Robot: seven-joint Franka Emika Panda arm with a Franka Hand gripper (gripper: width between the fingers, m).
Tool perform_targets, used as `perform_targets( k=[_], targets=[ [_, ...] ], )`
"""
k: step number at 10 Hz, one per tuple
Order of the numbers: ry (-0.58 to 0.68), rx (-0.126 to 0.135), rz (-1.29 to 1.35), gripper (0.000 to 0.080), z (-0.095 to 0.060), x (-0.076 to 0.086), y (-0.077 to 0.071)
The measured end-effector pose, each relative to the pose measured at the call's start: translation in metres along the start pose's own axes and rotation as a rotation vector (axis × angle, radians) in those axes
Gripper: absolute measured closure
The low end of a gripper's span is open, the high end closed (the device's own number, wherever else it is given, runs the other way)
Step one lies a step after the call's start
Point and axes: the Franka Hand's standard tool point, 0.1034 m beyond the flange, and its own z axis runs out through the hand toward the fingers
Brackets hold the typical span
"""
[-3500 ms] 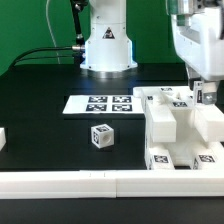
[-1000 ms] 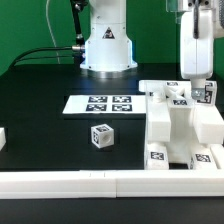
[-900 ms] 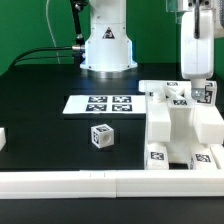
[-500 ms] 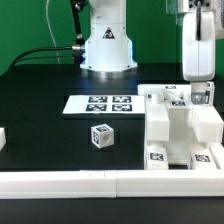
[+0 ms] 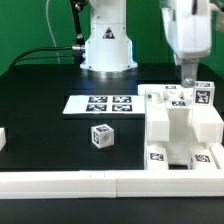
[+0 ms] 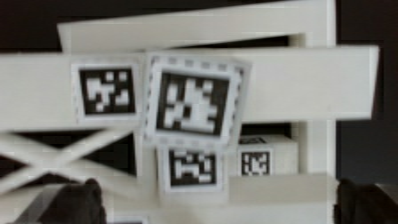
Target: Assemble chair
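The partly built chair [image 5: 180, 128], made of chunky white tagged parts, stands at the exterior view's right. A small tagged piece [image 5: 205, 96] sits at its far right top. My gripper [image 5: 187, 76] hangs just above the chair's back and touches nothing. In the wrist view its dark fingertips [image 6: 71, 203] stand far apart with nothing held between them. Beyond them I see the chair's white bars and a tagged piece [image 6: 192, 95]. A loose white tagged cube [image 5: 101, 135] lies on the black table to the left of the chair.
The marker board [image 5: 103, 103] lies flat behind the cube. A long white border rail [image 5: 70, 180] runs along the front edge. A white part [image 5: 2, 138] shows at the left edge. The robot base [image 5: 107, 45] stands at the back.
My gripper has risen from the chair's far right top and moved slightly towards the exterior view's left. The small tagged piece it hid now shows on the chair.
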Motion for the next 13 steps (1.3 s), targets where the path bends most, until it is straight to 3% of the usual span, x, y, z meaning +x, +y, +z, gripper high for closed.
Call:
perform_targets(
  k=[5,8,11,13],
  targets=[
    [0.001,-0.004,-0.042,0.015,0.003,0.0,0.002],
    [-0.022,0.018,-0.121,0.015,-0.011,0.054,0.0],
    [-0.02,0.021,-0.105,0.015,-0.01,0.053,0.0],
    [-0.024,0.055,0.026,0.015,0.002,0.071,-0.003]
  ],
)
